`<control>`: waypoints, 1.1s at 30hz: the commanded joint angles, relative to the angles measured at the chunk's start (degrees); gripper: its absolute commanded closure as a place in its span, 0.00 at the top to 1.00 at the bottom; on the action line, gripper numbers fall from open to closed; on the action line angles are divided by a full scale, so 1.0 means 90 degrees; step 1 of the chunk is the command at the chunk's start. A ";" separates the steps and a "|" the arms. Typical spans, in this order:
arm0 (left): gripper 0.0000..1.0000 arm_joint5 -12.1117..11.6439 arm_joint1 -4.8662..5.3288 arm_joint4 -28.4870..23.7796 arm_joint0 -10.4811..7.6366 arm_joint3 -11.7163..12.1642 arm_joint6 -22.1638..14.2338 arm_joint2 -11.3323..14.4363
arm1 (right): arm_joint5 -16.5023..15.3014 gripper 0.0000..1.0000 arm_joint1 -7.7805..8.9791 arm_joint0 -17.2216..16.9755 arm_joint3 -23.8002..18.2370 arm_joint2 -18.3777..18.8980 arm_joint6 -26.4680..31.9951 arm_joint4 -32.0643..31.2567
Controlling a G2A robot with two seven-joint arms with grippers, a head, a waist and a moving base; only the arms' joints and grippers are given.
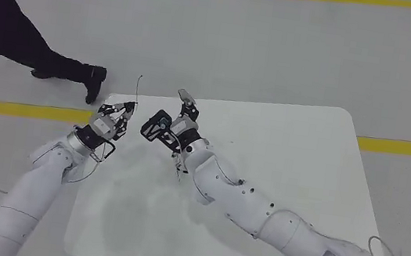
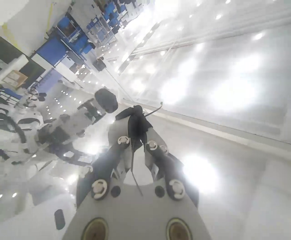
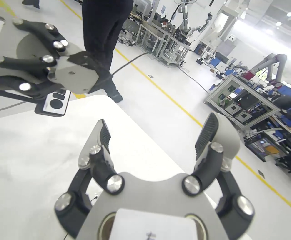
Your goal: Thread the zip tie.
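My left gripper (image 2: 136,114) is clenched on the zip tie (image 2: 132,156), a thin, flat black plastic strip. Its dark fingertips pinch the strip partway along, and one slim end pokes out past them, just off a rounded corner of the smooth white table (image 1: 280,162). My right gripper (image 3: 159,127) is spread wide and holds nothing; its pads (image 3: 205,134) are black and finely ribbed. A white label (image 3: 150,225) sits on its wrist, the print too small to read.
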 commanded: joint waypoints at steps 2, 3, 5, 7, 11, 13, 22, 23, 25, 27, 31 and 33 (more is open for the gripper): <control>0.00 0.0000 0.0016 -0.0004 -0.0032 -0.0028 -0.0045 -0.0015 | 0.0000 1.00 -0.0005 0.0018 0.0012 -0.0016 0.0002 0.0000; 0.00 0.0000 0.0016 -0.0004 -0.0032 -0.0028 -0.0045 -0.0015 | 0.0000 1.00 -0.0005 0.0018 0.0012 -0.0016 0.0002 0.0000; 0.00 0.0000 0.0016 -0.0004 -0.0032 -0.0028 -0.0045 -0.0015 | 0.0000 1.00 -0.0005 0.0018 0.0012 -0.0016 0.0002 0.0000; 0.00 0.0000 -0.0004 -0.0004 -0.0017 -0.0039 0.0131 -0.0013 | -0.0023 1.00 -0.0004 -0.0014 0.0013 -0.0002 -0.0024 0.0000; 0.00 0.0000 -0.0153 -0.0004 0.0070 0.0025 0.0122 -0.0048 | -0.0095 1.00 -0.0012 -0.0016 0.0108 0.0041 -0.0115 0.0000; 0.00 0.0000 -0.0231 -0.0004 0.0107 0.0088 0.0035 -0.0063 | -0.0077 1.00 -0.0034 0.0019 0.0161 0.0017 -0.0112 0.0000; 0.00 0.0000 -0.0559 -0.0004 0.0249 0.0232 -0.0311 -0.0265 | -0.0080 1.00 -0.0233 0.0278 0.0471 -0.0107 0.0001 0.0000; 0.00 0.0000 -0.0574 -0.0004 0.0254 0.0219 -0.0323 -0.0290 | -0.0080 1.00 -0.0233 0.0278 0.0471 -0.0107 0.0001 0.0000; 0.00 0.0000 -0.0574 -0.0004 0.0254 0.0219 -0.0323 -0.0290 | -0.0080 1.00 -0.0233 0.0278 0.0471 -0.0107 0.0001 0.0000; 0.00 0.0000 -0.0574 -0.0004 0.0254 0.0219 -0.0323 -0.0290 | -0.0080 1.00 -0.0233 0.0278 0.0471 -0.0107 0.0001 0.0000; 0.00 0.0000 -0.0574 -0.0004 0.0254 0.0219 -0.0323 -0.0290 | -0.0217 1.00 -0.0220 0.0204 0.0446 -0.0053 -0.0186 0.0000; 0.00 0.0000 -0.0574 -0.0004 0.0254 0.0219 -0.0323 -0.0290 | -0.0320 1.00 -0.0201 0.0200 0.0440 -0.0044 -0.0311 0.0000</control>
